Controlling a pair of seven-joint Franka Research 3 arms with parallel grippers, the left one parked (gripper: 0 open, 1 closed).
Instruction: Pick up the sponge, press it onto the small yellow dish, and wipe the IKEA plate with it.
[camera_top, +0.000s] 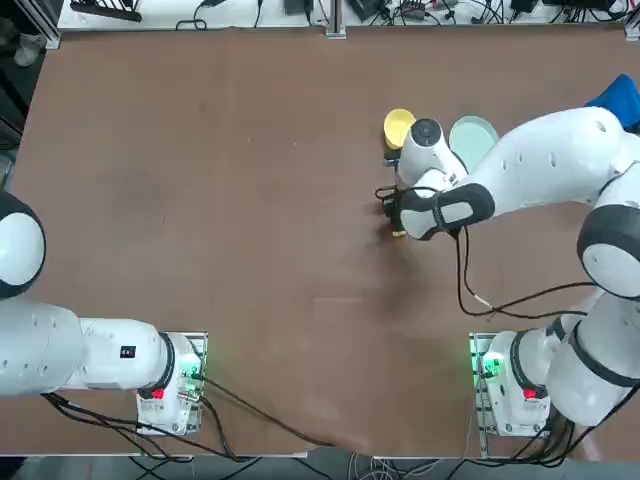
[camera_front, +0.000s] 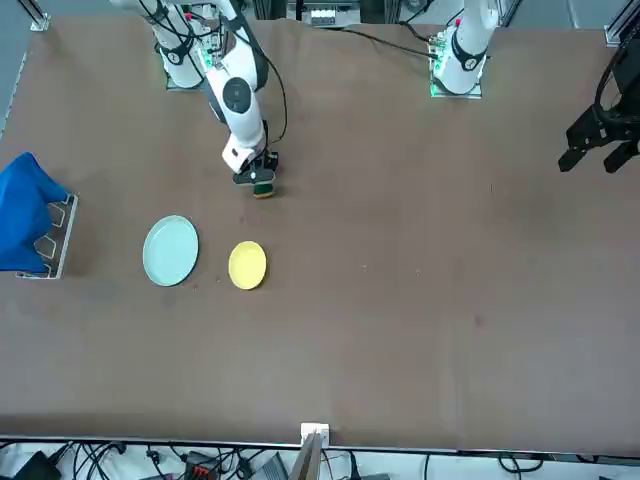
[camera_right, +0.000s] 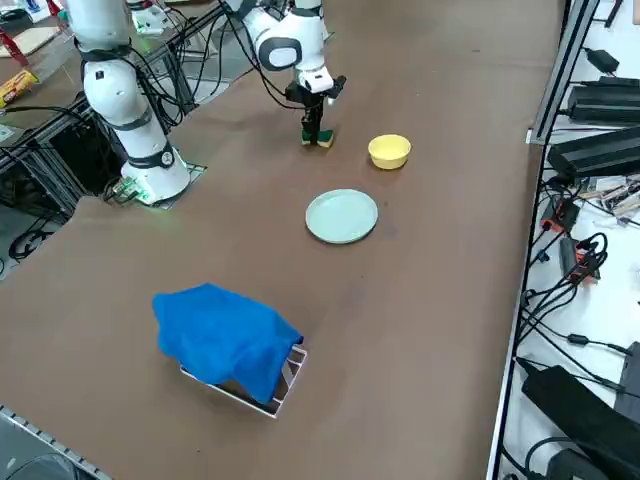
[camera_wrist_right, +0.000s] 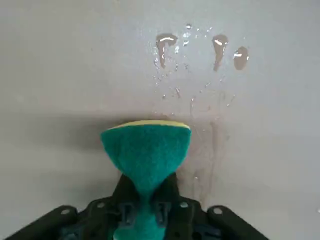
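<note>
So the sponge (camera_wrist_right: 145, 152) is clamped between the fingers (camera_wrist_right: 131, 212) of the right gripper (camera_front: 259, 181), pinched hard enough that its green top is squeezed into a funnel shape in the wrist view. It's held right down at the surface (camera_top: 250, 250), so the pick-up step looks basically done, though a lift isn't shown yet.

Next up, the sponge probably needs to be raised and carried over to the dish (camera_front: 247, 265), then pressed down into it. The dish is sat near the gripper, on the side away from the robot, with the plate (camera_front: 170, 250) just beside it, apart and not touching. Nothing is seen lying between the sponge and the dish, so the path looks open.

A few wet drops (camera_wrist_right: 220, 50) are spotted on the surface close to the sponge. A blue cloth (camera_right: 225, 338) draped over a small rack is parked well away, past the plate, so it shouldn't get bumped.
</note>
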